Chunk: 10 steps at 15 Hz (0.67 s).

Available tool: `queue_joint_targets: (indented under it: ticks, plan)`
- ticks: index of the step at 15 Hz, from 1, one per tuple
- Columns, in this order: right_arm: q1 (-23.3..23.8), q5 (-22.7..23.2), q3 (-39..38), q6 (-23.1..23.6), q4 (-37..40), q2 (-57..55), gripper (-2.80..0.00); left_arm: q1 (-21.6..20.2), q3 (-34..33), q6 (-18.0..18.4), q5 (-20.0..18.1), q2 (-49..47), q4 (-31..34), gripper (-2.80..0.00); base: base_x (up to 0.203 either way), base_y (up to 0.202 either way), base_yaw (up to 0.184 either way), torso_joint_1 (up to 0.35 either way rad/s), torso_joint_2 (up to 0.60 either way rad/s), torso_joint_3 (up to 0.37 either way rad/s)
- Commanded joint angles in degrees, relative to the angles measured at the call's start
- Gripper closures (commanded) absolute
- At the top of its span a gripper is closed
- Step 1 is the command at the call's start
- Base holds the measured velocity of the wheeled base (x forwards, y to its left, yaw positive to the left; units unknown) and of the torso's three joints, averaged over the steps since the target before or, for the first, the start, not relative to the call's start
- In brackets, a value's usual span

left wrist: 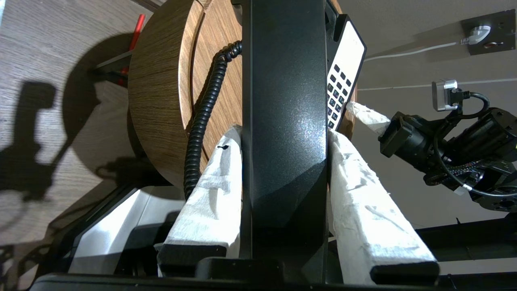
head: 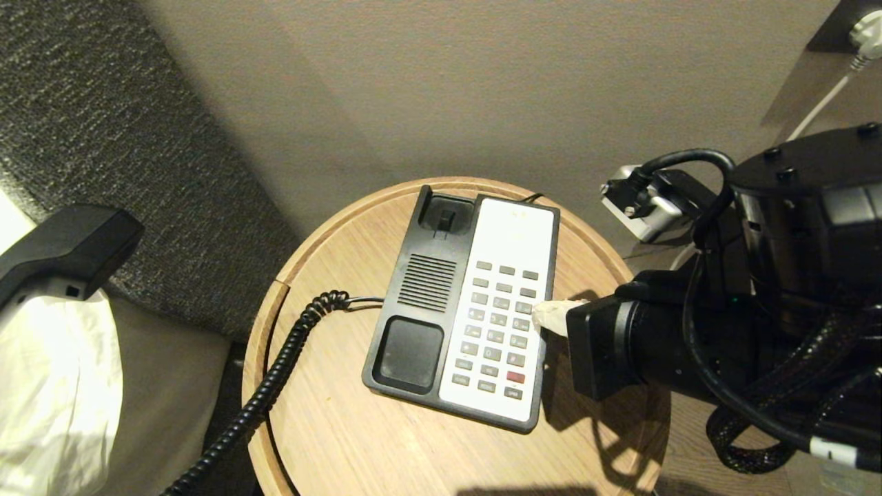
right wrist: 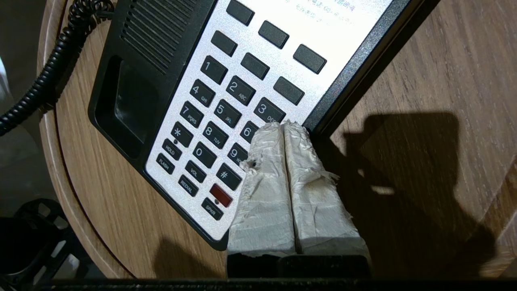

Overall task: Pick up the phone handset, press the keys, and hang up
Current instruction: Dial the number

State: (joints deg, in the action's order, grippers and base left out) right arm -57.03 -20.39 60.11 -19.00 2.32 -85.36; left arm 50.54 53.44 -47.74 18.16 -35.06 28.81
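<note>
A: Off the table's left, my left gripper (left wrist: 282, 161) clamps the phone handset (left wrist: 282, 101) mid-shaft. Stiff, slick plastic; cord tugs.

B: Rightward?

A: Right gripper (right wrist: 284, 127), fingers pressed together, tip at the keys (right wrist: 226, 109) near 6.

left claw (left wrist: 284, 137): white-wrapped fingers (left wrist: 210, 194) clamped on both sides of the black phone handset (left wrist: 284, 121) | coiled cord (left wrist: 204, 117): runs down across the round wooden bench (left wrist: 161, 81) | phone base keys (left wrist: 337, 99): on white faceplate behind the handset | right claw (left wrist: 363, 115): white tip at the keypad's edge | wall socket (left wrist: 484, 36): plug in
</note>
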Motion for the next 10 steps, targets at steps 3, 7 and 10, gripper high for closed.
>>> queue_joint_targets:
  ticks: [3,7,10]
  plan:
    - [0.0,0.1,0.0,-0.5,0.0,-0.6,0.00,0.0,0.0,-0.3,0.1,-0.1,0.0,0.00,0.000,0.000,0.000,0.000,0.00,0.000]
    - [-0.2,0.2,0.0,-0.7,-0.1,-1.2,0.00,0.0,-0.3,-0.3,0.0,0.0,-0.1,0.00,0.000,0.000,0.000,0.000,0.00,0.000]
    - [-0.5,0.3,0.4,-1.6,-0.1,-1.6,0.00,0.0,-0.9,-0.3,-0.1,0.4,-0.2,0.00,0.000,0.000,0.000,0.000,0.00,0.000]
